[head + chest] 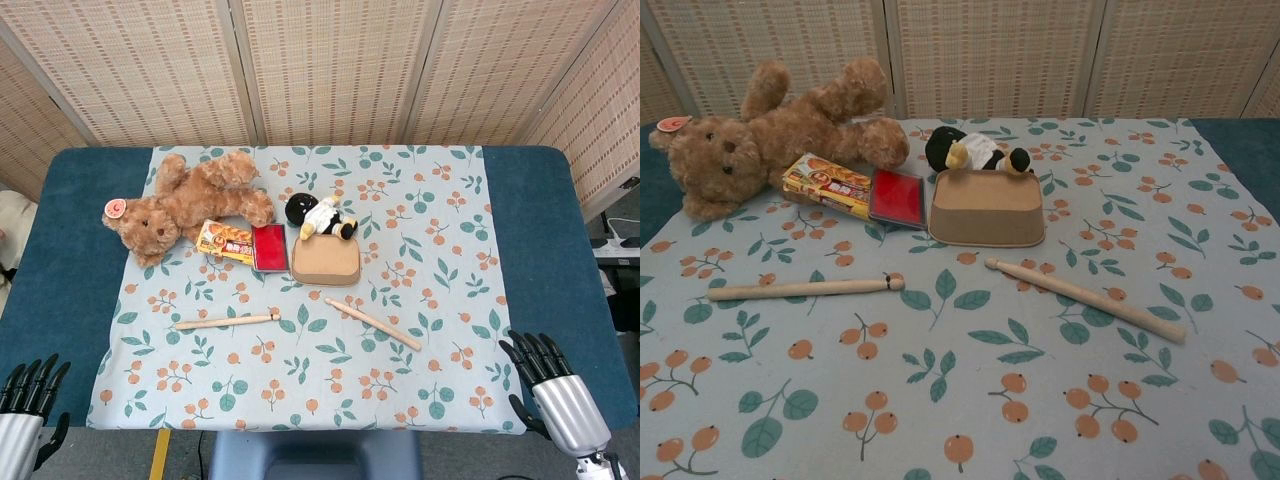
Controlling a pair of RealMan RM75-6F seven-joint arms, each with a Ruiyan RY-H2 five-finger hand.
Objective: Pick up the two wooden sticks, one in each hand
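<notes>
I am holding my left hand (28,405) and right hand (555,385) empty, fingers spread, at seven and five o'clock. The left stick (227,321) and right stick (372,323) are lying mid-cloth, apart. They look light, stiff and prone to rolling; I'd pinch each mid-shaft.

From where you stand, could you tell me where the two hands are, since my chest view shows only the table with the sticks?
Observer: The left hand hangs off the table's near left corner, fingers apart, holding nothing.
Operator: And the right one?
Observer: The right hand sits at the near right corner, open too, nearer the right stick.
Operator: Does the cloth cover the whole table?
Observer: No, bare blue table shows on both sides of the floral cloth.
</notes>
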